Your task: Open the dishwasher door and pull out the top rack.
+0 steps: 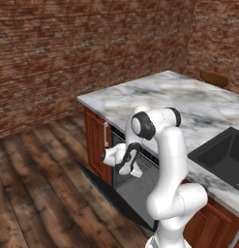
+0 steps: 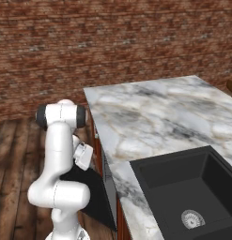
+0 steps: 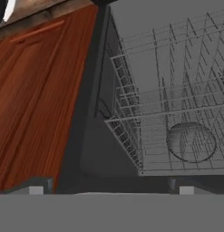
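One step done, one pending: door down, rack not yet drawn out.

Item: gripper (image 3: 109, 189), bottom edge of hand view, jaws spread wide and holding nothing, two tips well apart. Behind it, the dishwasher door (image 1: 99, 186) lies swung down, a dark panel in the lower centre of left base view. Farther in, the top rack (image 3: 168, 81), thin grey wire, occupies the upper right of hand view, apparently still inside the tub; lower rack (image 3: 177, 145) beneath. Reddish-brown cabinet door (image 3: 36, 99) at left. Next move, by judgement: advance to the rack's front wire, close on it, pull straight outward.
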### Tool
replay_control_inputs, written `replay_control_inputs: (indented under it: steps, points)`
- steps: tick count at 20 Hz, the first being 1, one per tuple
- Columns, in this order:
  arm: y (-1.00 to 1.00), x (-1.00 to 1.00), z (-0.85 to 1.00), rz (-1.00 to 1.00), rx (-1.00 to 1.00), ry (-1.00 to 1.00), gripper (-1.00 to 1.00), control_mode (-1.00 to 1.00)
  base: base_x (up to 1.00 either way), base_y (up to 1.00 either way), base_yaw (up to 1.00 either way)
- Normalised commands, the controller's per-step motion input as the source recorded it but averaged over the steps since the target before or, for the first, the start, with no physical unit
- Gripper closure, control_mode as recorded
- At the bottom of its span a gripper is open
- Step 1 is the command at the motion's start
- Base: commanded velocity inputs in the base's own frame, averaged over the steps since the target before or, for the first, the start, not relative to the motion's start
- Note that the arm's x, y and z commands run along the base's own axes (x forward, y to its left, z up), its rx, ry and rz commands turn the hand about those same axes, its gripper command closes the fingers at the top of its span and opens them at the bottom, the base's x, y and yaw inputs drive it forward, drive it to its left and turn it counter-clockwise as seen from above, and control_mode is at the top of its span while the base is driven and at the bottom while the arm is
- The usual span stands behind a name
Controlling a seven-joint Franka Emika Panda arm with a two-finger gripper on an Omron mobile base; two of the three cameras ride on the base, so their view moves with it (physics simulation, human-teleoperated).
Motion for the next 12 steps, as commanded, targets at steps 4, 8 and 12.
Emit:
replay_control_inputs:
  steps: [4,8,12]
  points:
    - [-0.5,0.54,-0.29,0.0,0.0,0.04,-1.0,-1.0,0.0,0.0,0.0]
    - [-0.44,0.22,-0.53,0.0,-0.03,0.0,-1.0,-1.0,0.0,0.0,0.0]
    - [-0.2,0.07,-0.51,0.0,-0.11,-0.07,-1.0,-1.0,0.0,0.0,0.0]
